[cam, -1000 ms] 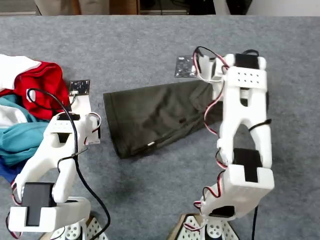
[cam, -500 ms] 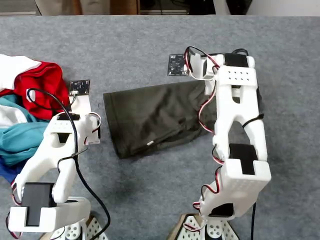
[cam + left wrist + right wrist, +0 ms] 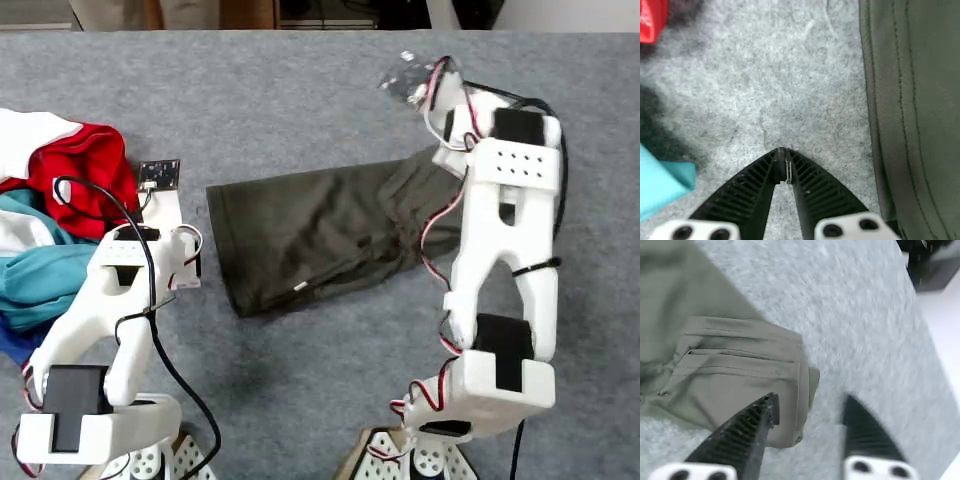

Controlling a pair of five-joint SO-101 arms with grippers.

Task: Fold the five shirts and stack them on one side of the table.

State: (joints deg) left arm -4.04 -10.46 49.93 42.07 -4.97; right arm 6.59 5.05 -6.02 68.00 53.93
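A dark olive shirt [image 3: 320, 235] lies across the middle of the grey felt counter [image 3: 300, 90], folded into a long band. Its wide end is on the left, and it narrows and slants slightly toward the far right, where it passes under the right arm [image 3: 505, 230]. Its surface is creased, and the near edge is uneven. At the left edge of the counter is a loose heap of unfolded clothes, well apart from the olive shirt: a white piece [image 3: 30, 135] farthest back, a red one [image 3: 95, 170] beside it, a teal one [image 3: 40, 270] nearer, and a sliver of dark blue [image 3: 10, 345] at the near end. The left arm [image 3: 120, 290] stands between this heap and the olive shirt. In its wrist view the left claw [image 3: 782, 160] is closed tip to tip with nothing between the fingers. It points at bare felt just beside the stitched left hem of the olive shirt [image 3: 910, 100], with a corner of red [image 3: 650, 20] and a corner of teal [image 3: 665, 185] at the other side. The right claw [image 3: 810, 405] is about half open and holds nothing. It hangs above the right end of the olive shirt [image 3: 730, 370], where the cloth is doubled over into layered, stitched hems. 1 finger is over that folded edge, and the other is over bare felt past it.
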